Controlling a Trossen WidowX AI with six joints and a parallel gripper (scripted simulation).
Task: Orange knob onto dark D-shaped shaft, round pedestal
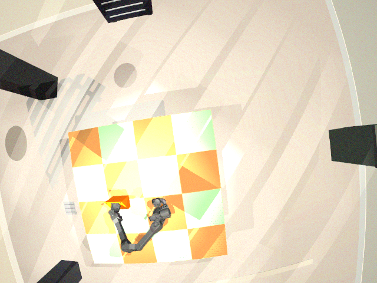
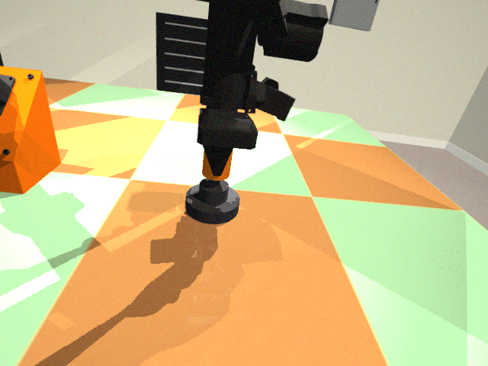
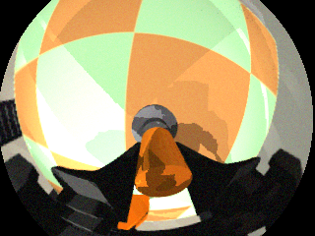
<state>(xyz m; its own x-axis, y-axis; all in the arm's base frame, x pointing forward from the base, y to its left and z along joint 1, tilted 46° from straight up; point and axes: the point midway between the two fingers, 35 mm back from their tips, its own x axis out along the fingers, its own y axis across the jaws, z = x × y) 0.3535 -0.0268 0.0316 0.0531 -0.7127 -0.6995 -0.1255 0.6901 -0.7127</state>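
The orange knob [image 2: 226,171] [image 3: 162,164] is held upright, or nearly so, in my gripper [image 2: 216,171] [image 3: 157,146], which is shut on it. In the exterior view a dark finger covers the knob's middle. The dark round pedestal [image 2: 213,213] [image 3: 141,117] stands on the checkered surface directly below. A narrower dark round stub [image 2: 213,192] rises from its middle, and the knob's lower end is right at its top. Whether they touch, and whether the shaft's tip is inside the knob, cannot be told. The flat sides are hidden. In the top view the arm hides knob and pedestal.
The arm's orange base block [image 1: 123,201] [image 2: 39,146] stands left of the pedestal. The arm [image 1: 147,238] reaches round from it to above the pedestal. Dark cabinets [image 1: 351,146] [image 1: 27,74] stand well away, beyond the checkered mat [image 1: 201,170]. Shadows of the arm fall beside the pedestal.
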